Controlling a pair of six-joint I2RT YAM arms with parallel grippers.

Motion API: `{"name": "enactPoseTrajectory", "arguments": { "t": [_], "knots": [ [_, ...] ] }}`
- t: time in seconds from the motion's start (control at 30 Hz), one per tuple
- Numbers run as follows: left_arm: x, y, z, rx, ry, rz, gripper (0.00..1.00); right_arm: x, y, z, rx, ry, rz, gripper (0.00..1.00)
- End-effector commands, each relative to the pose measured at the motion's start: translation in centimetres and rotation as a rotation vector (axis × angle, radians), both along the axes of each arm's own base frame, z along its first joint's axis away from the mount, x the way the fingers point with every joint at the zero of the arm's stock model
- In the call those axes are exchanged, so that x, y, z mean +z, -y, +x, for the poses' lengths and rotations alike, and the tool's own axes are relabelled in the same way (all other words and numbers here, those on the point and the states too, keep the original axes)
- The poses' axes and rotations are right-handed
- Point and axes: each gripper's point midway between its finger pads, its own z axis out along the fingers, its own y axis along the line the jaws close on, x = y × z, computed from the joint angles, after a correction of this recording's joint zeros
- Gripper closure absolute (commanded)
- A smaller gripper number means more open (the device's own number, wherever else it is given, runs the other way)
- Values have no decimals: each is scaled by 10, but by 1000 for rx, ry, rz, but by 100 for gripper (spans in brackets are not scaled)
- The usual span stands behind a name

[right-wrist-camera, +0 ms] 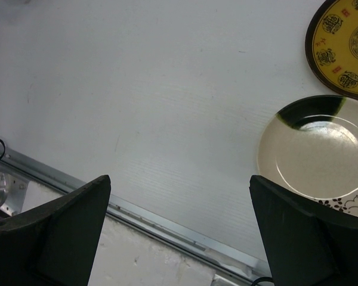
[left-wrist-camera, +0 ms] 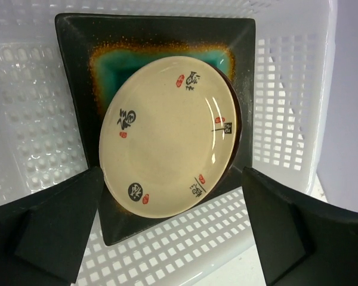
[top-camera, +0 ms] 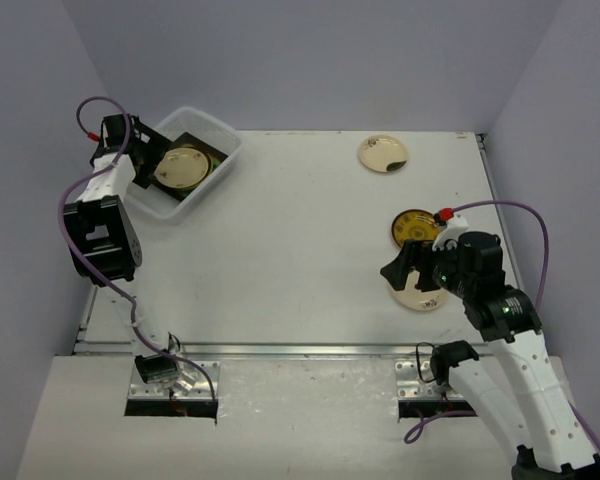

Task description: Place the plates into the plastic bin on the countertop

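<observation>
The plastic bin [top-camera: 215,135] stands at the far left of the countertop [top-camera: 300,230]. In it lies a dark-rimmed square plate with a teal centre [left-wrist-camera: 161,56], and a cream round plate [left-wrist-camera: 170,134] with black and red marks rests on it. My left gripper [top-camera: 150,160] hovers open and empty over the bin's near wall [left-wrist-camera: 185,238]. My right gripper [top-camera: 412,268] is open and empty beside a cream plate with a dark green patch [right-wrist-camera: 316,158], which also shows in the top view [top-camera: 420,295]. A mustard-patterned plate [top-camera: 417,228] lies just beyond it. Another cream plate [top-camera: 382,153] lies at the back, right of centre.
A metal rail [top-camera: 300,348] runs along the countertop's front edge and also shows in the right wrist view [right-wrist-camera: 167,220]. Grey walls close in the back and both sides. Purple cables loop off both arms.
</observation>
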Motion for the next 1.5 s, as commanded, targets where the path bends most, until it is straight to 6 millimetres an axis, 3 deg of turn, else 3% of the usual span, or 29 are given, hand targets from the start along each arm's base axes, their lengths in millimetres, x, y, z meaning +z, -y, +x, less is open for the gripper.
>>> {"name": "enactPoseTrajectory", "arguments": {
  "t": [0.0,0.17,0.23,0.3,0.43,0.5,0.6,0.67,0.7,0.77,0.9,0.93,0.97,1.07,1.17,1.3,1.4,1.47],
  "knots": [
    [50,4,0,-30,104,28,0,1,-3,8,6,30,12,1],
    [84,6,-13,-43,123,59,0,-15,-4,26,-53,18,40,1],
    [111,15,-29,-67,166,60,0,-26,4,45,-180,5,63,1],
    [114,30,-48,-109,193,37,0,-28,1,67,-255,15,135,1],
    [142,87,-100,-304,341,-19,0,-22,-4,117,-316,73,185,1],
    [170,122,-135,-405,440,12,0,-20,-2,143,-339,63,149,1],
    [156,163,-179,-551,471,42,0,-30,7,198,-385,-32,93,1],
    [142,184,-209,-659,490,56,0,-24,22,241,-454,-78,121,1],
    [147,190,-223,-693,528,75,0,-51,29,258,-484,-143,98,1],
    [141,192,-235,-709,540,92,0,-67,44,281,-567,-175,88,1],
    [106,188,-252,-731,498,166,0,-113,88,339,-719,-236,122,1],
    [103,188,-254,-741,493,167,0,-109,97,347,-734,-224,145,1],
    [97,188,-256,-746,478,169,0,-117,107,362,-738,-206,175,1],
    [93,187,-257,-741,468,183,0,-135,119,381,-700,-164,262,3],
    [97,187,-256,-743,481,191,0,-154,117,394,-630,-122,383,6],
    [91,192,-258,-771,469,164,0,-195,114,409,-612,-212,398,9],
    [94,190,-259,-758,481,179,0,-225,118,413,-667,-308,396,18],
    [94,190,-260,-756,486,182,0,-233,118,416,-695,-359,415,29]
  ]
}}
